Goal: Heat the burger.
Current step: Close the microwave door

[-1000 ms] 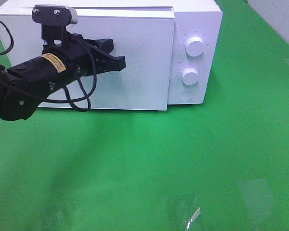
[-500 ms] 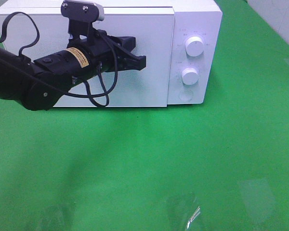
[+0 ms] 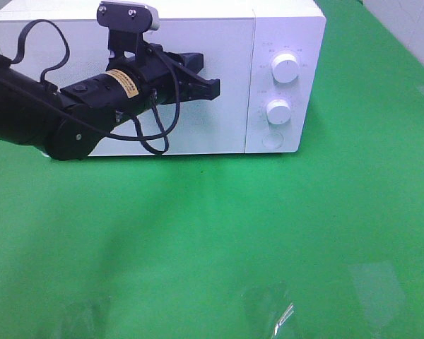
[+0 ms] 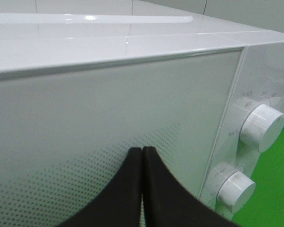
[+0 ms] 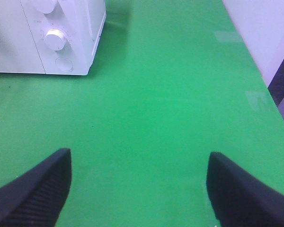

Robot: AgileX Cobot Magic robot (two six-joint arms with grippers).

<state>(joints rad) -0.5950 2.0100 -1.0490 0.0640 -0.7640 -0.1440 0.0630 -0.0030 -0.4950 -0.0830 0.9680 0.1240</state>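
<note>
The burger is out of view in every frame. A white microwave point(image 3: 286, 28) stands at the back of the green table, and its door point(image 3: 226, 127) lies flush and shut. My left gripper point(image 3: 213, 88) is shut and empty, its tips against the door front near the door's right side. In the left wrist view the closed fingertips point(image 4: 142, 150) touch the dotted door glass. My right gripper point(image 5: 139, 184) is open and empty over bare green cloth, to the right of the microwave point(image 5: 19, 47). It does not show in the exterior view.
The microwave's panel carries an upper knob point(image 3: 286, 68), a lower knob point(image 3: 278, 111) and a round button point(image 3: 271, 140). A green cloth point(image 3: 268, 233) covers the table. A white wall point(image 5: 265, 28) borders the table's right edge.
My left gripper has moved right and toward the microwave. The door stood slightly ajar before and now lies flush with the control panel.
</note>
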